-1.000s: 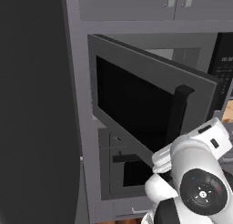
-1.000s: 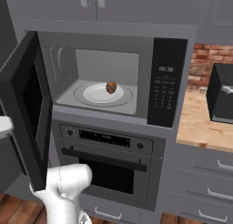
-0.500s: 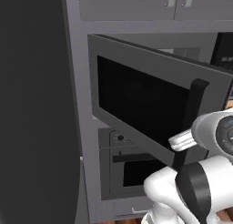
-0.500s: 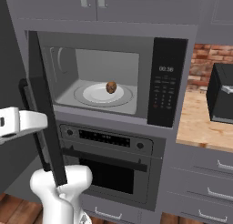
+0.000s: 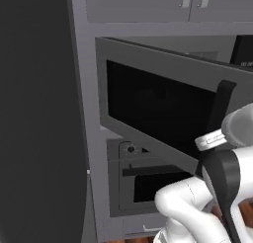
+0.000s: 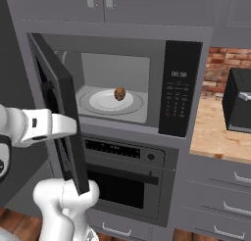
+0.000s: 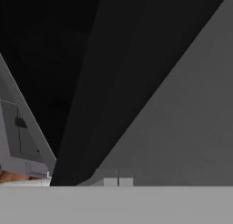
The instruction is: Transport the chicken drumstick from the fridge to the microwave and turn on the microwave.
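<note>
With our hand (image 7: 118,182) fully closed and empty against the microwave (image 6: 182,95) door, the chicken drumstick (image 6: 119,93) sitting at center frame, we are risking slipping off the door.

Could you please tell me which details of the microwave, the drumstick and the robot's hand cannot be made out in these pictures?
- Fingers: in the right base view, hidden behind the microwave door; whether they touch it is unclear.
- Chicken drumstick: right base view, too small to tell its lean.
- Keypad: right base view, labels and display too small to read.
- Microwave inside: left base view, hidden by the door.
- Fridge: left base view, cut off by the edges.
</note>
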You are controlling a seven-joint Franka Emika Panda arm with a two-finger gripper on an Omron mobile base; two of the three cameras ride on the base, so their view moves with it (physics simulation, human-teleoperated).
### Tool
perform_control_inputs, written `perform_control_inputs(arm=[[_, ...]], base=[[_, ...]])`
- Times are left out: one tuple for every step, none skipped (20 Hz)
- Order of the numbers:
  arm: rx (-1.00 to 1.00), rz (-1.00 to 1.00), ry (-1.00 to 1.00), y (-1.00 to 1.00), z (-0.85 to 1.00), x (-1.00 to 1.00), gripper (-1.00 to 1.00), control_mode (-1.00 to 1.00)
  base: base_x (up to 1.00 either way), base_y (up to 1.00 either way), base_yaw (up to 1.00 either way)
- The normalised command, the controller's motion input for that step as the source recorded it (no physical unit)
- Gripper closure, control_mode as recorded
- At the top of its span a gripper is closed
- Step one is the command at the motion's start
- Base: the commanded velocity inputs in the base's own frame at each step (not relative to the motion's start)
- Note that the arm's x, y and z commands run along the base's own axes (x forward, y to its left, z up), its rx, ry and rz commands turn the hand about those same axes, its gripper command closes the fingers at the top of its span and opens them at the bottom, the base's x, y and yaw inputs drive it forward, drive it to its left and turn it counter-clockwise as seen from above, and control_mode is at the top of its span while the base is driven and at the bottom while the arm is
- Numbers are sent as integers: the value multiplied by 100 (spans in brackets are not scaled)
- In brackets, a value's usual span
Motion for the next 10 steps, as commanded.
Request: perform_control_inputs(arm=[[0,0,-9,0,-26,43,100,-100],[0,0,-9,0,-29,46,100,-100],[0,0,-11,0,-29,46,100,-100],[0,0,-11,0,-31,47,100,-100],[0,0,-12,0,-32,47,100,-100],[0,0,-11,0,-34,51,100,-100],[0,0,-13,0,-37,51,100,-100],[0,0,-13,0,-37,54,100,-100],[0,0,-13,0,-43,60,100,-100],[0,0,-14,0,-41,59,100,-100]], base=[[0,0,0],[0,0,0],[0,0,0],[0,0,0],[0,0,0],[0,0,0],[0,0,0],[0,0,0],[0,0,0],[0,0,0]])
